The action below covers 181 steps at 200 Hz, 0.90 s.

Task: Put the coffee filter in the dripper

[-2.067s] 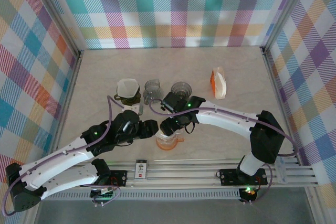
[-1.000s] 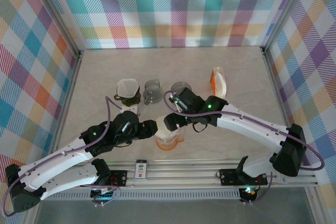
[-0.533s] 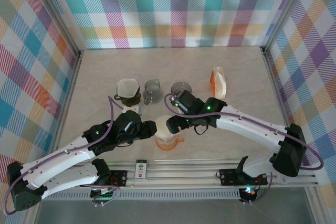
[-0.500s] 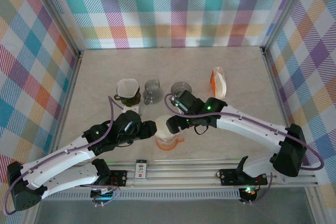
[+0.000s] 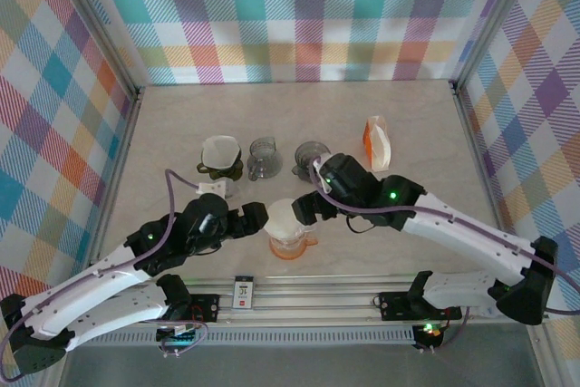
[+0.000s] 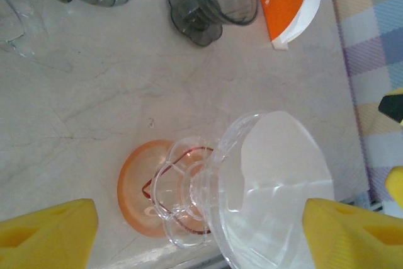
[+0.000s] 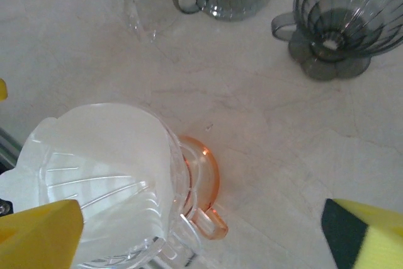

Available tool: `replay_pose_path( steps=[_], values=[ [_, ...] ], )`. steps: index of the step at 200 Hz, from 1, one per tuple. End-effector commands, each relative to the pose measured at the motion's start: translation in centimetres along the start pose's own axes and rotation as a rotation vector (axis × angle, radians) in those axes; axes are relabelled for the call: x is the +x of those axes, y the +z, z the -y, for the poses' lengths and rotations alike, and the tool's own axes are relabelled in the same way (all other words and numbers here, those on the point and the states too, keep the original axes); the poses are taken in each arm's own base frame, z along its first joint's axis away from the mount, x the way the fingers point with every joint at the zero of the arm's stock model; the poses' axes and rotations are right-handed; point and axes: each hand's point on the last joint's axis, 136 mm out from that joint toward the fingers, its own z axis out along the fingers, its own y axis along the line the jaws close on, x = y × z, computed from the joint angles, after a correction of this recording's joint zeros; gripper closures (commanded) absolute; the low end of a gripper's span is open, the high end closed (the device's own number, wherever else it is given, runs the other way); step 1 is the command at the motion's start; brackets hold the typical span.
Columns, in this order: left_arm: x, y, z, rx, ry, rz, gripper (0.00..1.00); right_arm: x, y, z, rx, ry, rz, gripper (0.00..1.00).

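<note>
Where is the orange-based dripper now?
In the top view, the dripper sits centre-front on the table, between the left gripper and right gripper, with a white filter inside.

We see the white filter (image 6: 286,155) sitting in the clear dripper (image 6: 252,200) by the table's (image 6: 94,92) edge, between our left gripper's (image 6: 201,228) 2 wide-apart fingers (image 6: 47,225).

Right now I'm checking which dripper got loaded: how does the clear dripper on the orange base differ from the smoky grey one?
The clear dripper holds a white paper filter; the grey dripper is empty. The clear dripper sits on an orange base; the grey dripper is smoky throughout. Both are ribbed cones.
</note>
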Motion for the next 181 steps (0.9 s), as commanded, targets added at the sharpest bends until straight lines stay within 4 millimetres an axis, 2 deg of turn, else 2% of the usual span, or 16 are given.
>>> replay_pose_path(
  steps=[1,18,71,103,136,162,181],
  values=[
    [-0.6,-0.6,-1.1,-0.038,-0.005,0.04,0.08,-0.4,-0.3,1.0,0.042,0.018,0.067,0.01],
    [-0.5,-0.8,-1.6,-0.051,-0.013,0.045,0.0,-0.1,-0.1,1.7,0.07,0.035,0.051,0.01],
    [-0.3,-1.0,-3.0,-0.073,-0.044,0.068,0.0,0.0,0.3,3.3,0.095,0.065,0.033,0.01],
    [-0.2,-1.2,-3.7,-0.101,-0.042,0.068,0.0,0.3,0.4,5.5,0.111,0.137,0.03,0.01],
    [0.1,-1.3,-4.6,-0.108,-0.053,0.083,0.0,2.1,1.1,7.6,0.105,0.226,-0.004,0.0],
    [0.4,-1.2,-5.2,-0.11,-0.064,0.083,0.0,3.5,2.1,8.1,0.075,0.263,-0.052,0.03],
    [0.7,-1.0,-5.5,-0.119,-0.065,0.075,0.0,3.1,3.2,7.9,0.007,0.258,-0.066,0.07]
  ],
)
